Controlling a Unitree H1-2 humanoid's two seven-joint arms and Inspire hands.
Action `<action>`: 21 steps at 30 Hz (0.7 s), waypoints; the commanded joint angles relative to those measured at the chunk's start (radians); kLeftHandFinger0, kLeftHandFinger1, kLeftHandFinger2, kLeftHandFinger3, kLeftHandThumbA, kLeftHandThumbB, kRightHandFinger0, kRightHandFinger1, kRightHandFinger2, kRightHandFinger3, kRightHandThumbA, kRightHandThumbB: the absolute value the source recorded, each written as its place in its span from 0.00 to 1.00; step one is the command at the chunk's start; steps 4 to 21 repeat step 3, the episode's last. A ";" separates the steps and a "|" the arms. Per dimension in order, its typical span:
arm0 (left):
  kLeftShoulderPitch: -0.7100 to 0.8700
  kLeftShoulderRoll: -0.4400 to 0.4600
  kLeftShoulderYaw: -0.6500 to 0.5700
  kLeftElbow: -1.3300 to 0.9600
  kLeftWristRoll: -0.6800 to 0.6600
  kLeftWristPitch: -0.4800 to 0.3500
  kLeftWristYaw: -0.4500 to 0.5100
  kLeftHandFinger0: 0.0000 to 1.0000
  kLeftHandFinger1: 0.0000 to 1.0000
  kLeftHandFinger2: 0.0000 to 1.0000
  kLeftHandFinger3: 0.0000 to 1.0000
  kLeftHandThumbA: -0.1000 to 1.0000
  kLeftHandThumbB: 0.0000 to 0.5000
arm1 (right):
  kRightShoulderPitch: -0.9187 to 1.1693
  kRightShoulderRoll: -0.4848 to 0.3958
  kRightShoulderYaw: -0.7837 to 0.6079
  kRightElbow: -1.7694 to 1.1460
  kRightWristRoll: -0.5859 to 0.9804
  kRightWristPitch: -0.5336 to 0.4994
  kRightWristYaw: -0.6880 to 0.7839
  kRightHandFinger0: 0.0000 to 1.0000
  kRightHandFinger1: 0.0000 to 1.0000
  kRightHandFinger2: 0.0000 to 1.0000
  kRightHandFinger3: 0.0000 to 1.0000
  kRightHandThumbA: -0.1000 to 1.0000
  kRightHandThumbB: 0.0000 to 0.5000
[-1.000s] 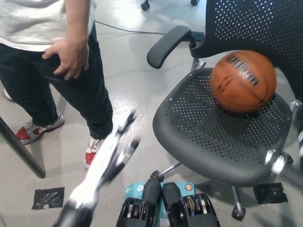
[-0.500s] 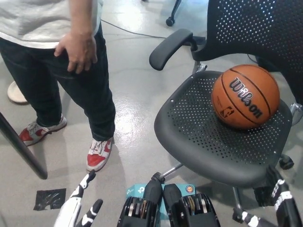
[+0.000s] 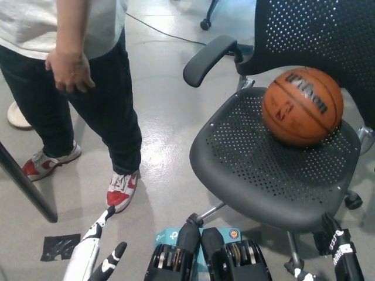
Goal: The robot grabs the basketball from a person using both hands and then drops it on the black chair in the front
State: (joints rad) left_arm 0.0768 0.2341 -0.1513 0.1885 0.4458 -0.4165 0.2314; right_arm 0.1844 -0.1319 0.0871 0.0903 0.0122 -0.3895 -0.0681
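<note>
Floor: grey concrete, person stood left.
Ball: basketball rolled slightly, stayed on chair; drop done.
Left hand: lowered, fingers spread, empty.
Right hand: lowered, fingers unclear.

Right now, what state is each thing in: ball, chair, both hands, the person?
basketball: resting on the chair seat, against the backrest, held by nothing.
black chair: upright, carrying the ball.
left hand: low, open, holding nothing.
right hand: low at the frame edge, holding nothing.
person: standing, hand at their side.

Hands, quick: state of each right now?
Left hand: open, holding nothing, low at the picture's lower left.
Right hand: only partly in view at the lower right; cannot tell.
</note>
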 commanded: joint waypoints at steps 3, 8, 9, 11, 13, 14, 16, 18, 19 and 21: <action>-0.009 0.014 -0.001 -0.018 0.014 -0.053 0.028 1.00 1.00 1.00 1.00 1.00 0.39 | -0.010 0.012 -0.017 -0.008 -0.006 -0.080 0.017 1.00 1.00 1.00 1.00 1.00 0.55; -0.009 0.014 -0.001 -0.018 0.014 -0.053 0.028 1.00 1.00 1.00 1.00 1.00 0.39 | -0.010 0.012 -0.017 -0.008 -0.006 -0.080 0.017 1.00 1.00 1.00 1.00 1.00 0.55; -0.009 0.014 -0.001 -0.018 0.014 -0.053 0.028 1.00 1.00 1.00 1.00 1.00 0.39 | -0.010 0.012 -0.017 -0.008 -0.006 -0.080 0.017 1.00 1.00 1.00 1.00 1.00 0.55; -0.009 0.014 -0.001 -0.018 0.014 -0.053 0.028 1.00 1.00 1.00 1.00 1.00 0.39 | -0.010 0.012 -0.017 -0.008 -0.006 -0.080 0.017 1.00 1.00 1.00 1.00 1.00 0.55; -0.009 0.014 -0.001 -0.018 0.014 -0.053 0.028 1.00 1.00 1.00 1.00 1.00 0.39 | -0.010 0.012 -0.017 -0.008 -0.006 -0.080 0.017 1.00 1.00 1.00 1.00 1.00 0.55; -0.009 0.014 -0.001 -0.018 0.014 -0.053 0.028 1.00 1.00 1.00 1.00 1.00 0.39 | -0.010 0.012 -0.017 -0.008 -0.006 -0.080 0.017 1.00 1.00 1.00 1.00 1.00 0.55; -0.009 0.014 -0.001 -0.018 0.014 -0.053 0.028 1.00 1.00 1.00 1.00 1.00 0.39 | -0.010 0.012 -0.017 -0.008 -0.006 -0.080 0.017 1.00 1.00 1.00 1.00 1.00 0.55; -0.009 0.014 -0.001 -0.018 0.014 -0.053 0.028 1.00 1.00 1.00 1.00 1.00 0.39 | -0.010 0.012 -0.017 -0.008 -0.006 -0.080 0.017 1.00 1.00 1.00 1.00 1.00 0.55; -0.009 0.014 -0.001 -0.018 0.014 -0.053 0.028 1.00 1.00 1.00 1.00 1.00 0.39 | -0.010 0.012 -0.017 -0.008 -0.006 -0.080 0.017 1.00 1.00 1.00 1.00 1.00 0.55; -0.009 0.014 -0.001 -0.018 0.014 -0.053 0.028 1.00 1.00 1.00 1.00 1.00 0.39 | -0.010 0.012 -0.017 -0.008 -0.006 -0.080 0.017 1.00 1.00 1.00 1.00 1.00 0.55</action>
